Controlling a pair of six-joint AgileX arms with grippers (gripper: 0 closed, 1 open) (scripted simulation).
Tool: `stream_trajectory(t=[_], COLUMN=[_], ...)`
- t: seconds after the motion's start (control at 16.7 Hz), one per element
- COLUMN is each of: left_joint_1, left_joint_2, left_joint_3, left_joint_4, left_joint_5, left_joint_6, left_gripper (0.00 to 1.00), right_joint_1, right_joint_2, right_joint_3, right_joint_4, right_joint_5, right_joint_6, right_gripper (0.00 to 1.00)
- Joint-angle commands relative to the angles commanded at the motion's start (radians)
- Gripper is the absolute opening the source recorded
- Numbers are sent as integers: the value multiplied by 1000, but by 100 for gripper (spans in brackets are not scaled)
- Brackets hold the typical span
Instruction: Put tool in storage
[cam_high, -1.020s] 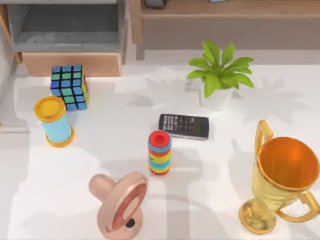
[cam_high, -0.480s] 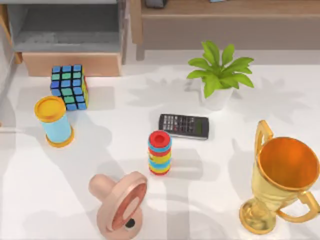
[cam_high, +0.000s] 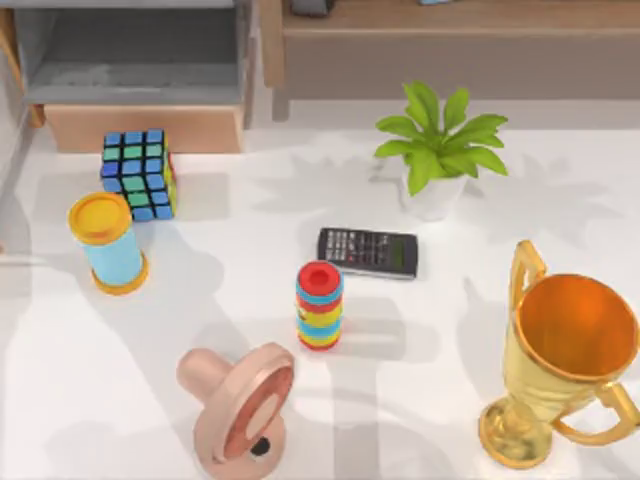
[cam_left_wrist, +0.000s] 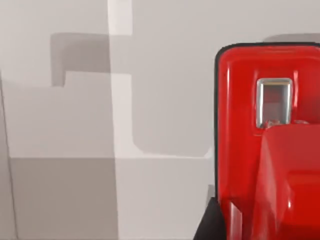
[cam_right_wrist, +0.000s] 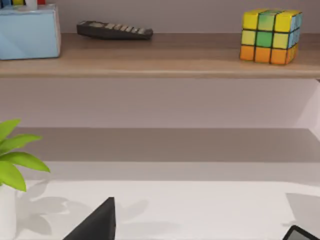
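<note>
The tool (cam_left_wrist: 250, 125), a glossy red body with a small metal window, looms close in the left wrist view above the white table. My left gripper (cam_left_wrist: 270, 225) looks shut on the tool, with one dark finger (cam_left_wrist: 206, 227) showing against its side. The storage is the open drawer at the table's back left, with a grey floor (cam_high: 130, 82) and a light-wood front panel (cam_high: 145, 128). My right gripper (cam_right_wrist: 200, 235) is open, its dark fingertips (cam_right_wrist: 97, 222) wide apart, facing a wall shelf.
On the table stand a puzzle cube (cam_high: 139, 174), a blue-and-yellow cylinder (cam_high: 108, 243), a calculator (cam_high: 367, 252), a striped ring stack (cam_high: 319, 305), a copper desk fan (cam_high: 238, 405), a potted plant (cam_high: 438, 150) and a gold trophy (cam_high: 565, 355). The shelf (cam_right_wrist: 160, 65) holds another cube (cam_right_wrist: 270, 35).
A grey shape at the table's left edge in the top view has slid out of the picture, and the shadows there have shifted. The table's objects have not moved.
</note>
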Motion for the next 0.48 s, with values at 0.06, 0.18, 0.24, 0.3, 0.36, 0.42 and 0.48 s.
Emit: stream_trajectory(t=[0.06,0.18,0.24,0.3,0.36,0.42,0.48], left_joint_1=[1,14,31,51,67,79,85], left_joint_2=[-12,-60,-83,-102,-116,-121,-120], left_joint_3=[22,82,109,130,144,147,145], left_joint_4=[13,43,61,79,93,102,105], left_joint_5=[-7,-29,-43,-56,-69,-79,-86], left_joint_6=[8,25,33,40,46,51,55], left_gripper=[0,0,0,0,0,0,0], right_joint_1=[0,0,0,0,0,0,0], right_joint_2=[0,0,0,0,0,0,0], right_joint_3=[0,0,0,0,0,0,0], right_joint_4=[0,0,0,0,0,0,0], right_joint_5=[0,0,0,0,0,0,0], right_joint_6=[0,0,0,0,0,0,0], right_gripper=[100,100,100,100,100,100,100])
